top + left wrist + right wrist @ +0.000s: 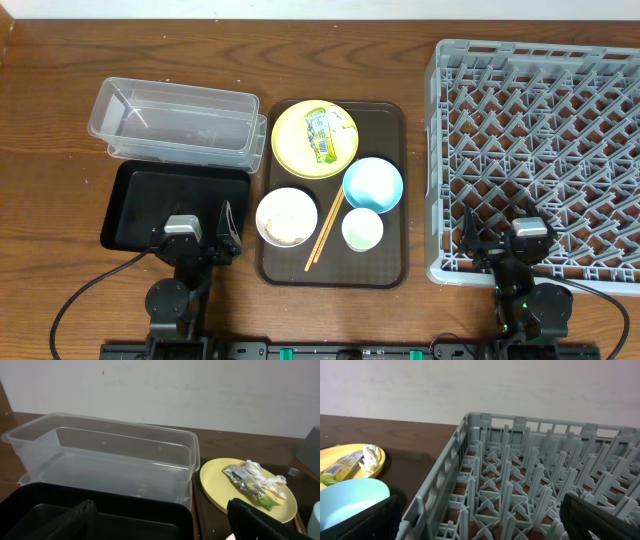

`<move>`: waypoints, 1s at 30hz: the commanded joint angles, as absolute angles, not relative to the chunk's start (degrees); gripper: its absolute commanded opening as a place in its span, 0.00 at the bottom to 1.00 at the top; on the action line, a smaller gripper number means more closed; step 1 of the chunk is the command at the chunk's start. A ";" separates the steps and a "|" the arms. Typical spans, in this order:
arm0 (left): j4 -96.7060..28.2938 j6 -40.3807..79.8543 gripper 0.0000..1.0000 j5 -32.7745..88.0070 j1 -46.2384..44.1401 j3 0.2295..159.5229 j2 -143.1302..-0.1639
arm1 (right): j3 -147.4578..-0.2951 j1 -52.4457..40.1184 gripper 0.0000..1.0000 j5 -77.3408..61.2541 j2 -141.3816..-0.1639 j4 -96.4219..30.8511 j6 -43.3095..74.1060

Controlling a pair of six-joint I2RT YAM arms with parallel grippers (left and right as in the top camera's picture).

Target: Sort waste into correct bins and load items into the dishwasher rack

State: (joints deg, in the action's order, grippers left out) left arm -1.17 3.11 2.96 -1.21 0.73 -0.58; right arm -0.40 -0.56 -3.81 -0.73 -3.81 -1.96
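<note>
The clear rectangular plastic tub [180, 122] stands at rear left on the wood-grain table [60, 70]. Its walls are smooth and transparent, and a second clear rim shows beneath it. Directly in front lies the shallow black tray [140, 205], matte with rounded corners. The left gripper [160, 510] hovers over the near edge of this tray with its jaws spread wide and nothing between them.

At centre sits the brown rectangular serving tray [385, 260]. It carries these items:
- The round yellow plate [295, 145], at rear, holds the green-and-yellow printed wrapper [322, 135] and crumpled white scraps [260, 477].
- The white bowl [287, 216], at front left, has a pale residue inside.
- The thin wooden chopsticks [325, 232] lie diagonally between the white bowl and the small white cup [362, 230].
- The light-blue bowl [372, 185] sits just behind the cup.

At right stands the large grey plastic dishwasher rack [540, 150], a diamond lattice with upright pegs. The right gripper [480, 515] hovers at its near-left corner with its jaws wide apart, holding nothing.
</note>
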 commanded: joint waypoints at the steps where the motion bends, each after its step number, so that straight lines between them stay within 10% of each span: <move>1: -3.66 2.59 0.86 1.28 -0.93 0.23 -0.34 | -0.32 -1.15 0.99 -3.38 -0.78 -4.05 -2.42; 30: -22.65 10.83 0.86 1.28 -0.93 25.06 -27.62 | -21.56 -1.15 0.99 -2.15 -20.53 -20.64 5.08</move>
